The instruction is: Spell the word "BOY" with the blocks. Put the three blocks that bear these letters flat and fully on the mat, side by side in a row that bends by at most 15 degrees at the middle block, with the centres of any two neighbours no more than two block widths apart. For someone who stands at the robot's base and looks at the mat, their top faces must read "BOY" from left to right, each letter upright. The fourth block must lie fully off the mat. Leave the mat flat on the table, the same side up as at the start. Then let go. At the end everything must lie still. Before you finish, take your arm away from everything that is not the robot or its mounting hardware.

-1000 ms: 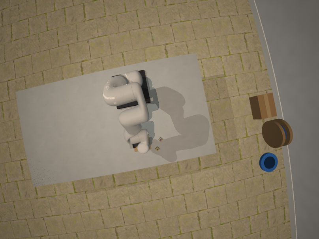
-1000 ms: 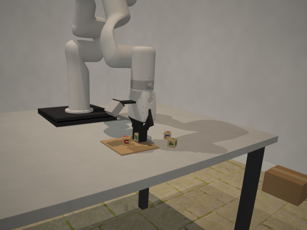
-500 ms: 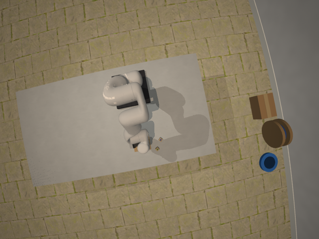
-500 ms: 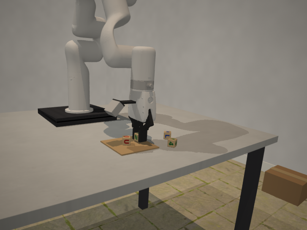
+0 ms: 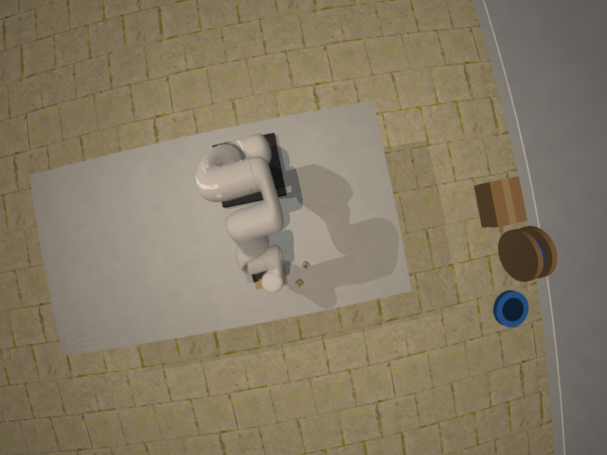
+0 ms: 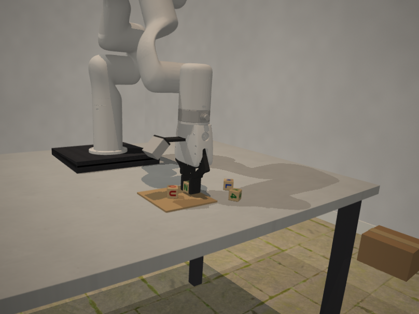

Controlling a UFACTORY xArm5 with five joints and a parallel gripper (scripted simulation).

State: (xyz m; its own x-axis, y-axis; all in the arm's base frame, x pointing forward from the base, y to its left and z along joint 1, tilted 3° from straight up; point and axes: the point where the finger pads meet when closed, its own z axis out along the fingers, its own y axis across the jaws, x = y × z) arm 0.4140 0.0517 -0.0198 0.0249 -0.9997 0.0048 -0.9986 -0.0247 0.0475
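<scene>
- Exterior view: my gripper (image 6: 192, 187) comes straight down onto the mat (image 6: 158, 199), black fingers pinching the block with a green N on its side (image 6: 185, 186); I judge I'm setting it down as the second in the row.
- That block sits low, at or almost at the mat surface; I can't tell if its underside touches.
- Block with a red U on its side (image 6: 172, 192) rests on the mat, just beside the pinched block, on the side away from the table corner; the two look touching or nearly so, which fits the tight-spacing rule.
- Two blocks lie off the mat on the table (image 6: 101, 229), toward the corner: one with a blue L on its side (image 6: 228, 184), one with a green 4 on its side (image 6: 235, 195), close together.
- I judge one of those still has to go on the mat and one has to stay off.
- Readable writing: N, U, L, 4, all on side faces only. Red mark on top of the U block, unreadable. No B, O or Y visible to me, so I can't confirm which block is which.
- Top view: arm (image 5: 255, 215) covers the mat and both blocks there; only the two off-mat blocks (image 5: 305, 264) (image 5: 299, 282) show, too small to read.
- No brand marks legible on the arm or the cardboard box (image 6: 389, 251) on the floor beyond the table.
</scene>
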